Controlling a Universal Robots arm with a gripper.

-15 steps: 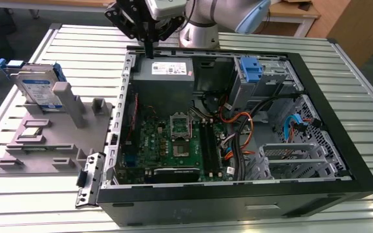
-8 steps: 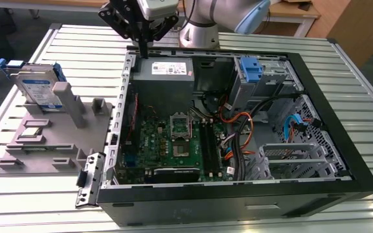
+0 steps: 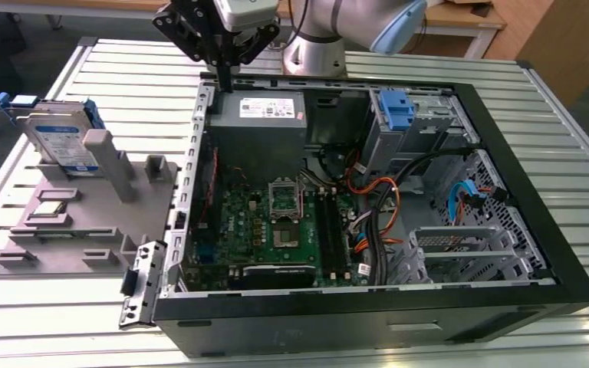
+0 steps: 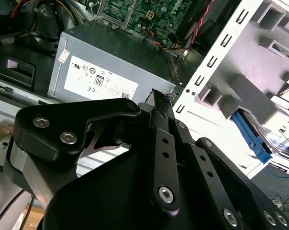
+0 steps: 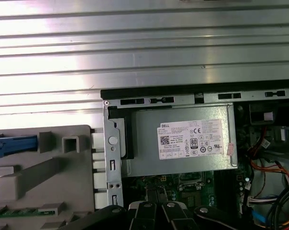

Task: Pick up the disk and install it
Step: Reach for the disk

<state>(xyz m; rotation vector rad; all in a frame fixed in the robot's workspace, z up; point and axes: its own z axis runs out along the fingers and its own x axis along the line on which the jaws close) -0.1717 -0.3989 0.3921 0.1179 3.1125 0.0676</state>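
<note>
At the upper left of the exterior view, the disk stands on its edge in a grey stand, with bare table around it. Further right, well apart from it, the gripper hangs pinched together and empty at the upper left edge of the open computer case, beside the grey power box.

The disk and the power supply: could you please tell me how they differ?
The disk stands on edge in the grey fixture; the power supply sits mounted inside the case. The disk is thin with blue rails; the power supply is a bulkier box. Both are grey metal with labels.
</note>
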